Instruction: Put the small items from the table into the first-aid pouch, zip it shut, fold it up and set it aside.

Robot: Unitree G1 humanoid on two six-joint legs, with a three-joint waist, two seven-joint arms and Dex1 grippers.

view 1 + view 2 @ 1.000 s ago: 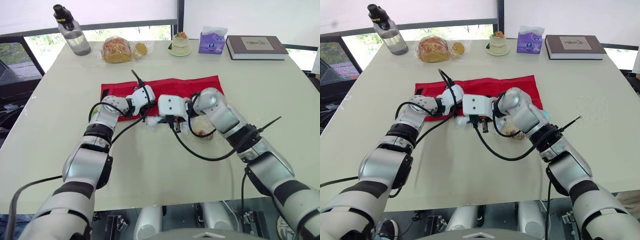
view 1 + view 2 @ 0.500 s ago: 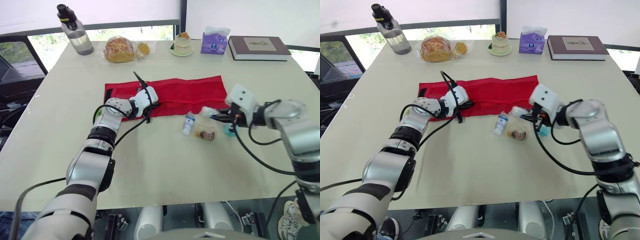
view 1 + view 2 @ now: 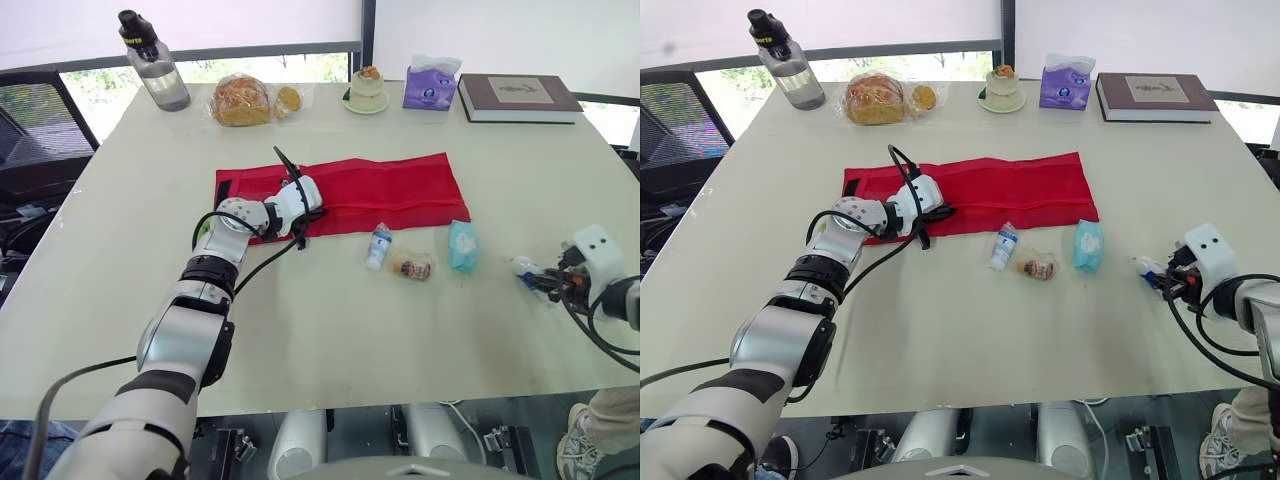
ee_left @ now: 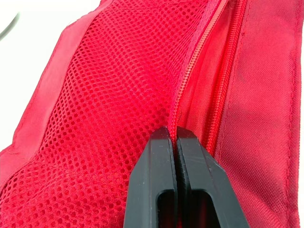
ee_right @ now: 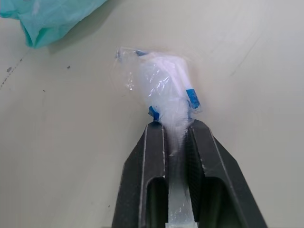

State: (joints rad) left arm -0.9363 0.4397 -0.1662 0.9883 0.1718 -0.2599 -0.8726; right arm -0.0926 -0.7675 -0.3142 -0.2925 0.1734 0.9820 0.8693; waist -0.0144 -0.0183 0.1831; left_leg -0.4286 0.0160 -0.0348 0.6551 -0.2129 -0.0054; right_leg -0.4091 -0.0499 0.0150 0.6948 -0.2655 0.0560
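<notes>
Your left gripper [image 4: 173, 135] is on the left part of the red first-aid pouch [image 3: 380, 190]. Its fingers are pressed together with no gap, tips at the zipper edge of the mesh pocket. Can't tell if any fabric is caught between them. The pouch lies unfolded and flat across the middle of the table [image 3: 300, 340], long side running left to right.

Your right gripper [image 5: 173, 124] is low over the table's right edge, well apart from the pouch. Its fingers are nearly closed, pinching the tail of a clear-wrapped packet [image 5: 164, 85] with white contents and blue marks. The packet's bulk sticks out past the fingertips.

Loose items you have on the table just in front of the pouch's right half:
- small white bottle [image 3: 378, 246]
- small brown vial [image 3: 414, 268], just beside it
- teal packet [image 3: 462, 246], to the right of those

Far edge: water bottle [image 3: 153, 73], bagged bread [image 3: 240, 100], cupcake on a saucer [image 3: 366, 88], tissue pack [image 3: 431, 84], book [image 3: 520, 96].
</notes>
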